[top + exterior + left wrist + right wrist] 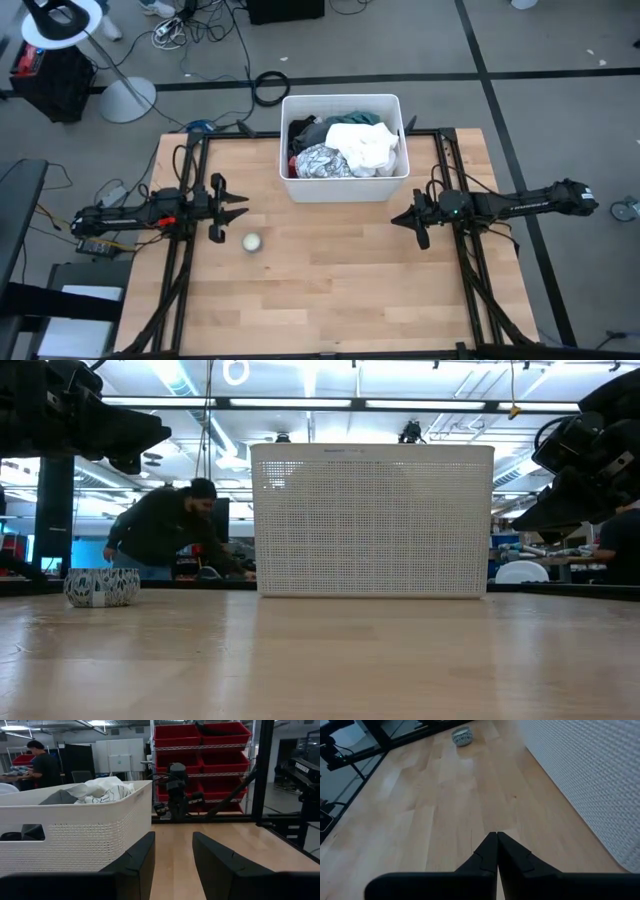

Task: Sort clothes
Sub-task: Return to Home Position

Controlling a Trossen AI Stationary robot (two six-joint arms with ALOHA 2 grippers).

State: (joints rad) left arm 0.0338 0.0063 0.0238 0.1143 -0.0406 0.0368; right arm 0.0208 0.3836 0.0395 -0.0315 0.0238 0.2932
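The clothes [345, 146] lie piled in the white plastic bin [343, 190] at the table's far middle: white, black, teal and white-patterned pieces; they also show above the bin's rim in the left wrist view [102, 789]. My left gripper [240, 209] is open and empty at the table's left, above the surface. My right gripper [396, 220] is shut and empty at the table's right; it also shows in its own wrist view [497, 845], above bare wood.
A small pale patterned cylinder [252, 242] rests on the wood near my left gripper, and shows in the low view [102, 587] and right wrist view [462, 736]. People stand in the room beyond the table [170, 530]. Bare wood lies in front of the bin.
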